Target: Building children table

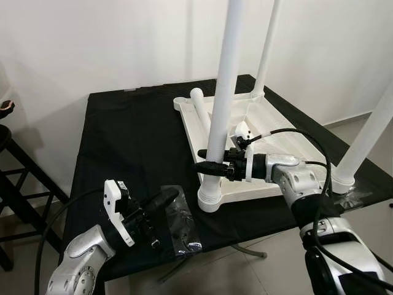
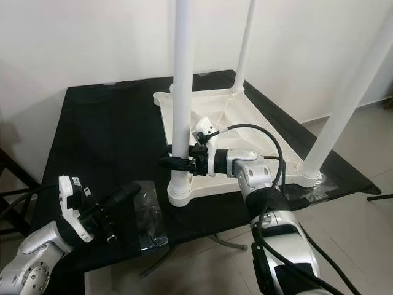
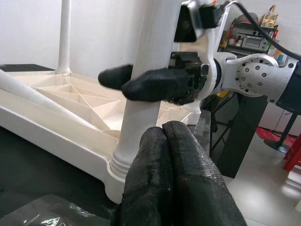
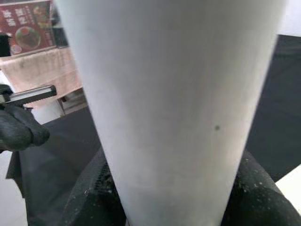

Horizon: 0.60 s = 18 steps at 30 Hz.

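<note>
Black tabletop [image 1: 123, 141], right tool [image 1: 209, 161] clamping white leg [image 1: 224, 92], left tool [image 1: 161, 200] closed beside plastic bag [image 1: 181, 224].

1. A plain room in a home — white walls [image 1: 123, 43] and pale floor tiles [image 2: 344, 221] around a black table [image 1: 123, 141].
2. Beside that table, at its left, stands a dark wooden stool [image 1: 18, 178].
3. Beyond the table's near corner, the left wrist view shows a cluttered shelf with a small appliance [image 3: 251, 42] — household goods.
</note>
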Tool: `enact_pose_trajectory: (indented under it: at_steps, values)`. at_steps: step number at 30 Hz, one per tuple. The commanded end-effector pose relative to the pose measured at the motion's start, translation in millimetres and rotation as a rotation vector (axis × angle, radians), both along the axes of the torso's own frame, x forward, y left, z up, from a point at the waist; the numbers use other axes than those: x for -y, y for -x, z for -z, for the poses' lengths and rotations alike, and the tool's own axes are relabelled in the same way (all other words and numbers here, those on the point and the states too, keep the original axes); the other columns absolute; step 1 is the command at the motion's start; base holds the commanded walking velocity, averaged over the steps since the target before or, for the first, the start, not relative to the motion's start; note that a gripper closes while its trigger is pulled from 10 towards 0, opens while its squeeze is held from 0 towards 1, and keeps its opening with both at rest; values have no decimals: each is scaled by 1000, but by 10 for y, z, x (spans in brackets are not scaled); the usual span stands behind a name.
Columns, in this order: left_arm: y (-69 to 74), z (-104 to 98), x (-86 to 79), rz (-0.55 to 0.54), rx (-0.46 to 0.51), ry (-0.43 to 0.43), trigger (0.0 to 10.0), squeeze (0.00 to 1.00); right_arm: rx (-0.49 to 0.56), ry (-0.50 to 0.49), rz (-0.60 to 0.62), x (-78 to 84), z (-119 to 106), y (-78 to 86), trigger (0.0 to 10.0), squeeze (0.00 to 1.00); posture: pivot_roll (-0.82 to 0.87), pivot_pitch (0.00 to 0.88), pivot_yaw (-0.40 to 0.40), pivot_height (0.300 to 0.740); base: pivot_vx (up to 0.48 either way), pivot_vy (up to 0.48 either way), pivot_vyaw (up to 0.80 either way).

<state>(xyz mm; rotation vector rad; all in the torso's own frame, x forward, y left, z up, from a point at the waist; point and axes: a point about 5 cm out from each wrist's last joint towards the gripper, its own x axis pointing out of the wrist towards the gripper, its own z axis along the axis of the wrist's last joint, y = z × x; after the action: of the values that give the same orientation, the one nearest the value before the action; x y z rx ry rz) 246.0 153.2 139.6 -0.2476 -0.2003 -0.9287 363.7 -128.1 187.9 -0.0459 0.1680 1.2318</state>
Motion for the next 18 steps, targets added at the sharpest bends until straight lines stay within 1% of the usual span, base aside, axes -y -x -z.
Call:
enact_pose_trajectory:
  at_steps: [1, 3, 6, 8, 9, 10, 11, 12, 13, 14, 15, 16, 17, 18]
  values:
    - [10, 25, 23, 2, -5, -3, 10000, 0, -24, -17, -20, -16, 16, 3, 0, 0, 34, 0, -10, 740, 0, 0, 0]
    - [9, 26, 22, 3, -5, -2, 10000, 0, -24, -16, -7, 11, 27, -5, 0, 0, 29, 0, -7, 740, 0, 0, 0]
    - [7, 26, 22, 4, -7, 1, 10000, 0, -11, -21, 40, 98, 84, 9, 0, 0, 25, 0, -5, 740, 0, 0, 0]
    - [13, 25, 21, 5, -8, 4, 10000, 0, -5, 16, 166, 118, 199, 32, 0, 0, 21, 0, -13, 740, 0, 0, 0]
    - [13, 25, 21, 5, -8, 4, 10000, 0, -5, 16, 166, 118, 199, 32, 0, 0, 21, 0, -13, 740, 0, 0, 0]
    - [15, 25, 20, 4, -8, 5, 10000, 0, -2, 34, 215, 118, 248, 42, 0, 0, 21, 0, -13, 740, 0, 0, 0]
    - [21, 24, 12, 4, -8, 6, 10000, 0, 4, 69, 409, 58, 371, 54, 0, 0, 12, 0, -17, 740, 0, 0, 0]
    - [21, 24, 12, 4, -8, 6, 10000, 0, 4, 69, 409, 58, 371, 54, 0, 0, 12, 0, -17, 740, 0, 0, 0]
    - [24, 17, 1, 3, -8, 7, 10000, 0, -78, 56, 641, -64, 545, 207, 0, 0, 11, 3, -12, 740, 0, 0, 0]
    - [26, 12, -7, 4, -8, 8, 10000, 0, -127, 56, 741, -159, 641, 409, 0, 0, 11, 5, -9, 740, 0, 0, 0]
    - [25, 8, -13, 4, -8, 9, 10000, 0, -160, 52, 795, -207, 677, 553, 0, 0, 10, 6, -7, 740, 0, 0, 0]
    - [19, 8, -25, 4, -10, 11, 10000, 0, -153, 60, 786, -268, 680, 649, 0, 0, -11, 3, 17, 740, 0, 0, 0]
    - [15, 9, -33, 5, -11, 11, 10000, 0, -118, 83, 749, -321, 670, 686, 0, 0, -11, 3, 17, 740, 0, 0, 0]
    - [15, 9, -33, 5, -11, 11, 10000, 0, -118, 83, 749, -321, 670, 686, 0, 0, -11, 3, 17, 740, 0, 0, 0]
